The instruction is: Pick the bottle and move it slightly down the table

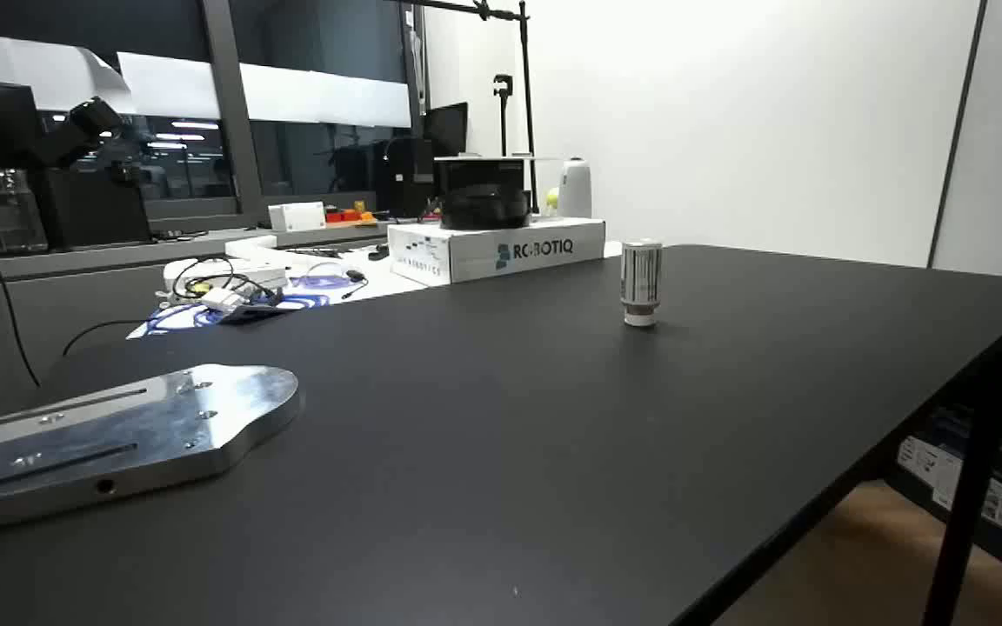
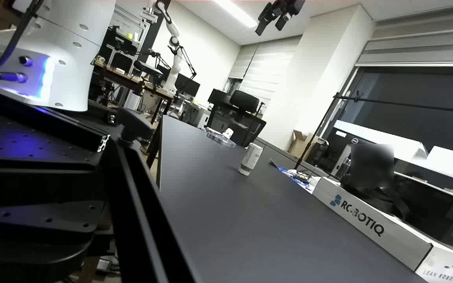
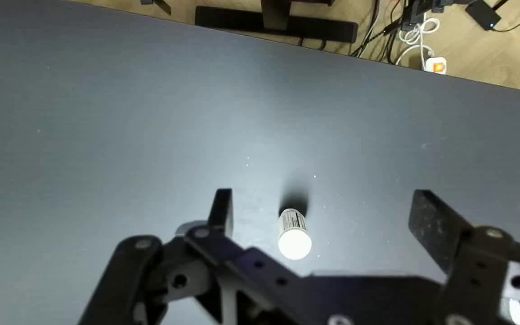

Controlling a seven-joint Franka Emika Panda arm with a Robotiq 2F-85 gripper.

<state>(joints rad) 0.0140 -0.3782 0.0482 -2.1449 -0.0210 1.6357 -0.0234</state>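
Observation:
The bottle is small, pale and cylindrical with a striped label and a narrower end at the bottom. It stands upright on the black table, also seen in an exterior view. In the wrist view the bottle shows its bright round top, between the finger lines but nearer the left finger. My gripper is open and empty, with its fingers wide apart. In an exterior view the gripper hangs high above the table, well clear of the bottle.
A shiny metal plate lies on the table near one end. A white Robotiq box stands along the table's far side, with cables beside it. The robot's white base stands beyond the opposite edge.

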